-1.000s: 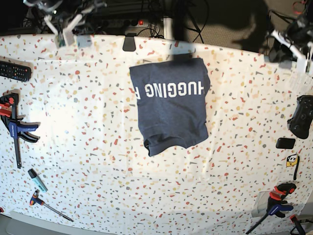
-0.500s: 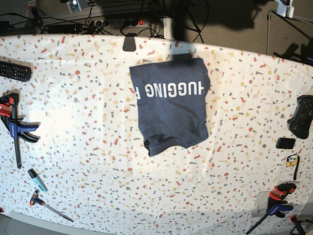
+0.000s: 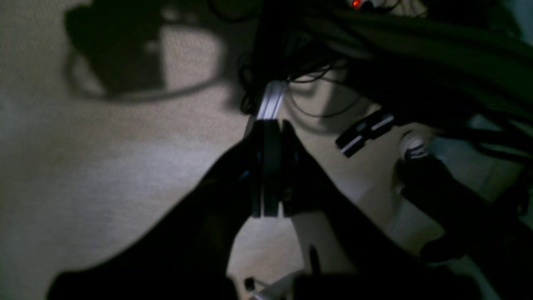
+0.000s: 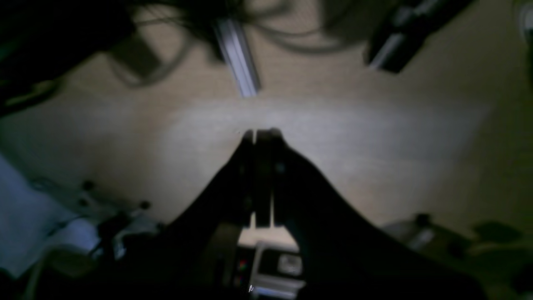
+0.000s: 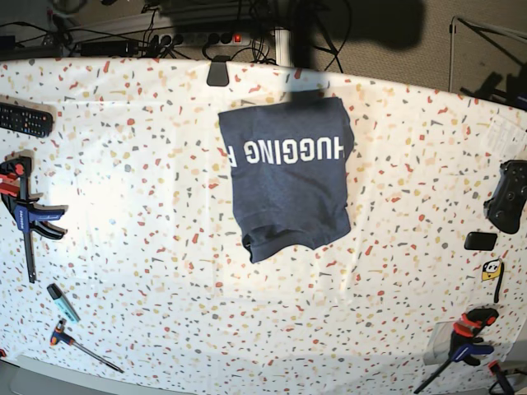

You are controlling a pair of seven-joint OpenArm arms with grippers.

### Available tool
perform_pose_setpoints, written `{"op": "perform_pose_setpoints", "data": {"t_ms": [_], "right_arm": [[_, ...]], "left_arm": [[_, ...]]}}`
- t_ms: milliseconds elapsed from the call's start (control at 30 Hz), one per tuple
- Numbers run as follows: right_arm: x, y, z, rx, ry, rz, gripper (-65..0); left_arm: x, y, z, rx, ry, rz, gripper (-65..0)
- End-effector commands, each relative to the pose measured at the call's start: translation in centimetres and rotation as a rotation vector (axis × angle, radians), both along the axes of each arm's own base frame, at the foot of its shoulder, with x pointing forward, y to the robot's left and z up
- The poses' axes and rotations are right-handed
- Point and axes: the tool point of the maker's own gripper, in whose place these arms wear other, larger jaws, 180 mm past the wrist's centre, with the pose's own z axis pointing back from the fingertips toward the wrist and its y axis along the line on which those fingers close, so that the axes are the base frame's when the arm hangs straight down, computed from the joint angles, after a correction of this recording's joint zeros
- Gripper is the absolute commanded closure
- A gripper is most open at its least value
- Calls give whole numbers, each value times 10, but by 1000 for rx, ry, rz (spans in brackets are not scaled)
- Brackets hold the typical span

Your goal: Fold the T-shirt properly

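Observation:
The navy T-shirt (image 5: pixel 288 177) lies folded into a compact rectangle on the terrazzo table (image 5: pixel 148 181), at the far middle, with white "HUGGING" lettering across its top. Neither gripper shows in the base view. In the left wrist view my left gripper (image 3: pixel 268 166) is shut and empty, pointing at the floor beyond the table. In the right wrist view my right gripper (image 4: pixel 260 166) is shut and empty, also over the floor. The shirt is out of both wrist views.
A remote (image 5: pixel 25 119) and a clamp (image 5: pixel 25 214) lie at the left edge, a marker (image 5: pixel 62 302) and a tool (image 5: pixel 82 346) at the front left. A game controller (image 5: pixel 506 196), a small black box (image 5: pixel 480 240) and a second clamp (image 5: pixel 465 346) lie at the right.
Both arms have withdrawn from the far corners and left the base view. The shirt has not moved.

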Motion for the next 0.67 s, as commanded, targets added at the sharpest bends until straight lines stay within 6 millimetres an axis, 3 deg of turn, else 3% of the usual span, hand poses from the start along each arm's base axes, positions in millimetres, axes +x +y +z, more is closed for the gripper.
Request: {"op": "perform_pose_setpoints", "data": {"t_ms": [0,167,300,433,633], "right_arm": [[5,-13,-2,-17,-9,4,0],[20,-23,-19,-21,20,24,0],[40,-3,-29,20,-3,96,0],[57,23,-41,16,-35,197,0],[49,49,-49,10,1,329,0]], "left_arm": [[1,1,-2,-3,-4,0,0],[24,-13,-21,-30,24,9,0],[45,-13,-34,6,37,32,0],[63,-26,-39,-6,21,59,0],[65,-56,-44,-9,12,12,0]]}}
